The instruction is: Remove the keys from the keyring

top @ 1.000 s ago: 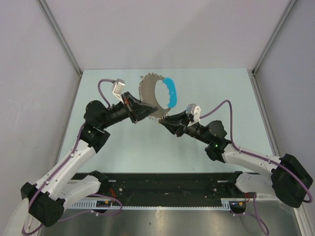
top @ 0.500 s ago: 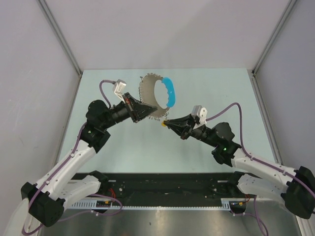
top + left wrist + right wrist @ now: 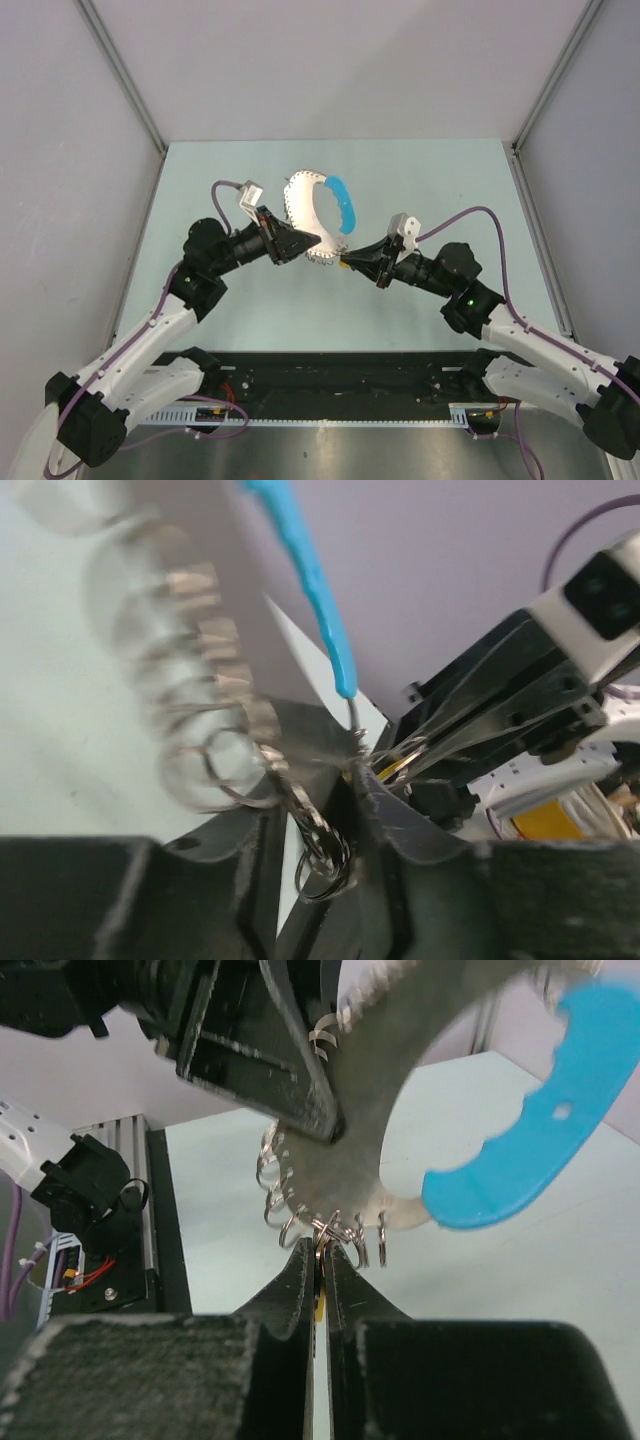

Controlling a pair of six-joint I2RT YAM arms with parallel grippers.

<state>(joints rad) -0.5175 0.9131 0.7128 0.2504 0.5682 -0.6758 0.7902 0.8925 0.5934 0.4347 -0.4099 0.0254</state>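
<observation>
The keys (image 3: pixel 298 203) fan into a silvery-grey crescent with a bright blue piece (image 3: pixel 342 204), held in the air above the table's middle. Small silvery rings (image 3: pixel 300 1222) hang along the crescent's lower edge. My left gripper (image 3: pixel 312 240) is opening on the crescent's lower left part, with several small rings (image 3: pixel 322 845) between its fingers. My right gripper (image 3: pixel 346 262) is shut on one small ring (image 3: pixel 322 1228) at the bottom edge, with a thin yellow strip between its pads. The fan (image 3: pixel 400 1080) and the blue piece (image 3: pixel 540 1140) fill the upper right of the right wrist view. The keyring's thin wire (image 3: pixel 352 716) shows only below the blue piece (image 3: pixel 310 580).
The pale green table (image 3: pixel 450 190) lies under both arms, with grey walls on three sides. A black rail (image 3: pixel 330 375) runs along the near edge. Purple cables (image 3: pixel 470 215) loop off both wrists. The two grippers nearly meet tip to tip at the bunch's lower edge.
The left gripper has moved lower and slightly nearer, and the bunch has tilted. The right gripper has shifted down and right, its tip staying at the bunch's lower edge.
</observation>
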